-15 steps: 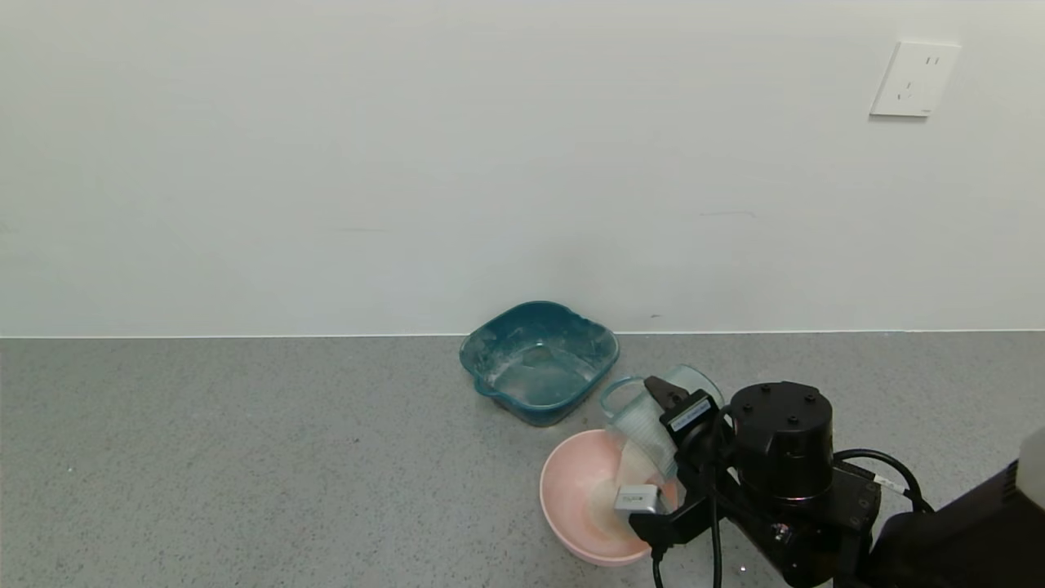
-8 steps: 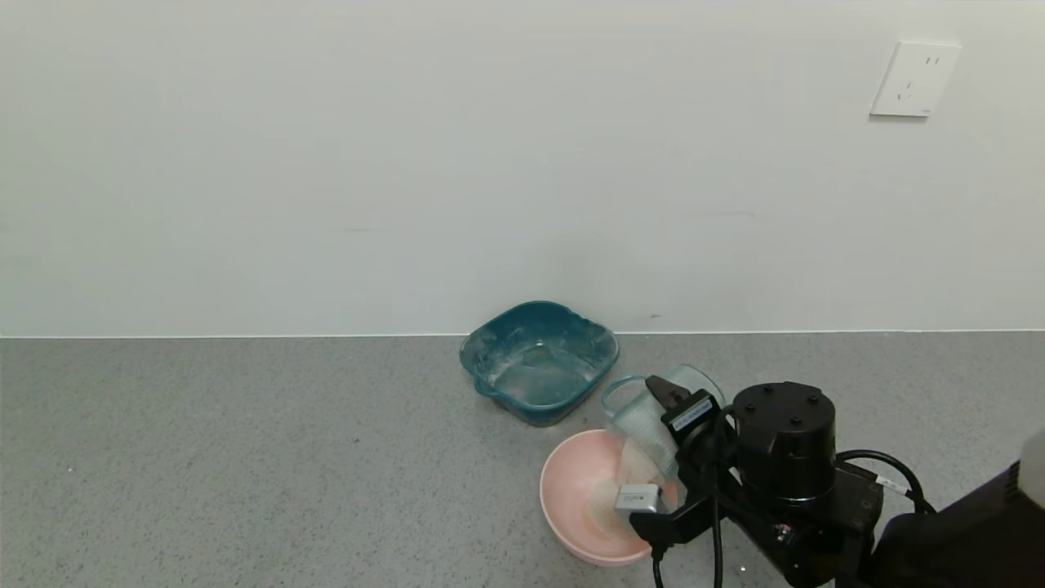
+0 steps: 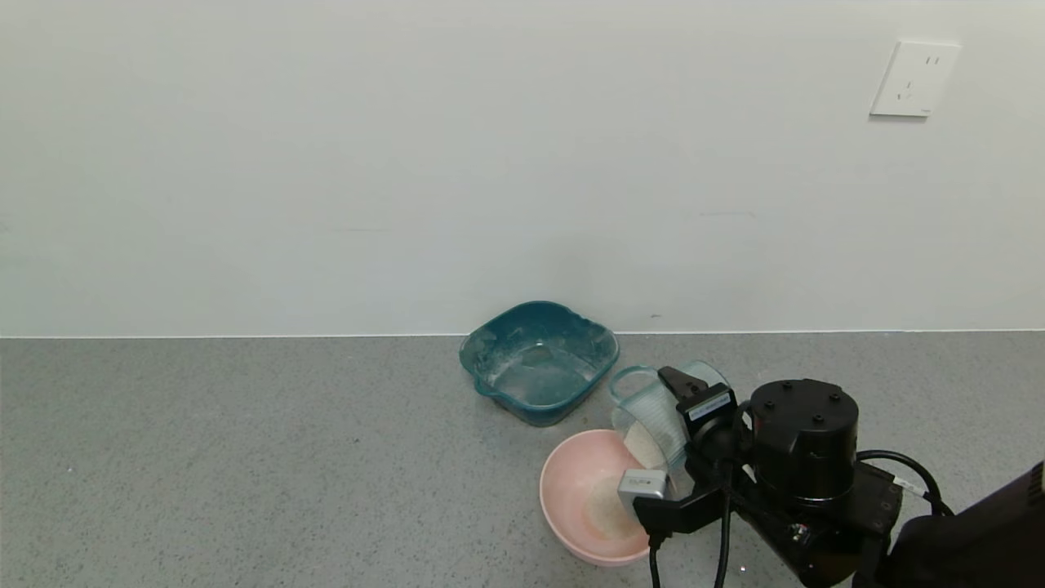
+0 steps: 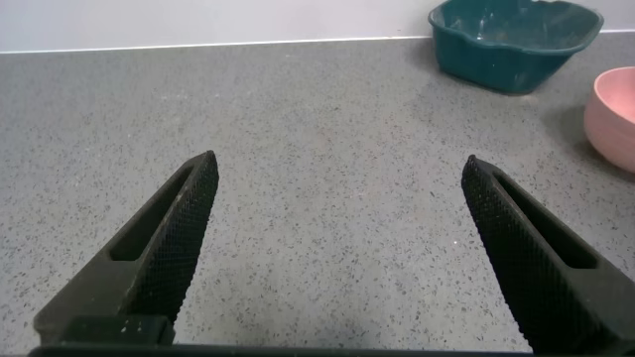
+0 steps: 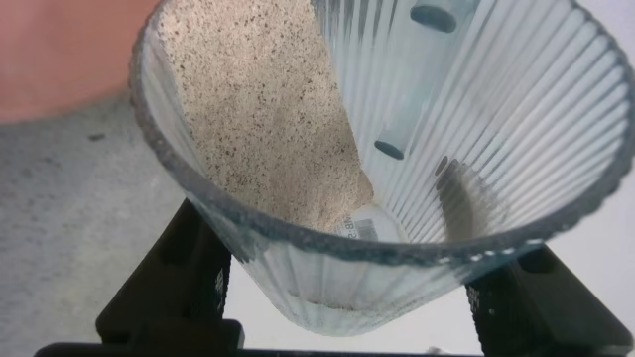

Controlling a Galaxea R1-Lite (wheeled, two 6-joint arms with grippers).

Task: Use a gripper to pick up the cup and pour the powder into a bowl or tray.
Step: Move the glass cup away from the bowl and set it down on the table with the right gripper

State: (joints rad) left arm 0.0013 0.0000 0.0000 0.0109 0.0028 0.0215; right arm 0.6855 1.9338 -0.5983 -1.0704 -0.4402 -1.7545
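In the head view, the black right gripper (image 3: 663, 433) is closed around the small clear ribbed plastic cup (image 3: 651, 412) and holds it tipped over, with its open mouth facing down at about 7 o'clock toward the round pale pink plastic bowl (image 3: 571, 523). A second ago the cup sat a little lower and more over the bowl, and a pale stream ran from it. Now the arm has moved a bit toward 2 o'clock and the stream has stopped. Some fine off-white powder (image 3: 645, 445) lies inside the cup near its mouth, and a small pale pile rests in the bowl. So I think the pour is ending, and the cup needs to turn back upright, with the rest of the powder in it, or the powder could land on the grey speckled counter (image 3: 245, 457). The dark teal squarish tray (image 3: 539, 359) sits at 11 o'clock from the bowl, near the wall. In the left wrist view, the left gripper (image 4: 337, 258) is wide open and holds nothing, well above the counter, with the tray and the bowl far off. In the right wrist view, the cup fills the picture, gripped between the black fingers (image 5: 169, 288), and the powder lies along one ribbed side up to the rim.
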